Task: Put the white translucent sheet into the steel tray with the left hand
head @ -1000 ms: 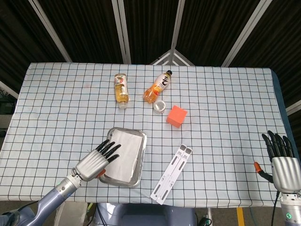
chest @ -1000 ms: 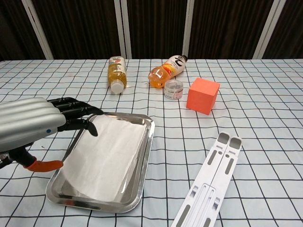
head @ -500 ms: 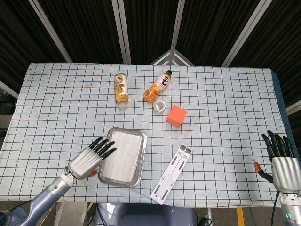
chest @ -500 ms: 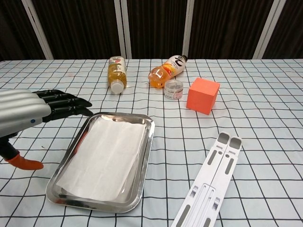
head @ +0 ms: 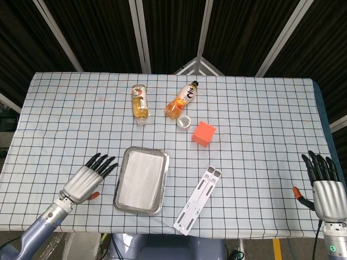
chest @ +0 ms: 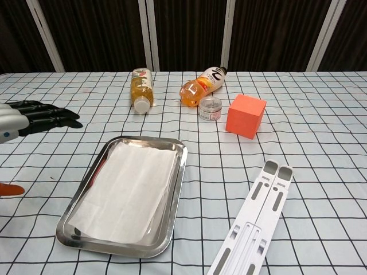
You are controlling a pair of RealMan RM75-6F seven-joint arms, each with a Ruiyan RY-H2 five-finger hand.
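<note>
Head view: one sheet, one tray, two bottles.

The head camera looks steeply down from high over the near edge, taking in the whole checked table, while the chest camera sits low and close, facing across it, both sharing the steel tray and bottles.

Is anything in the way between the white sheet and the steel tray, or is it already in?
Nothing visible stands in the way: the white translucent sheet already lies flat inside the steel tray. The left robot hand is open beside the tray's left edge, touching neither.
</note>
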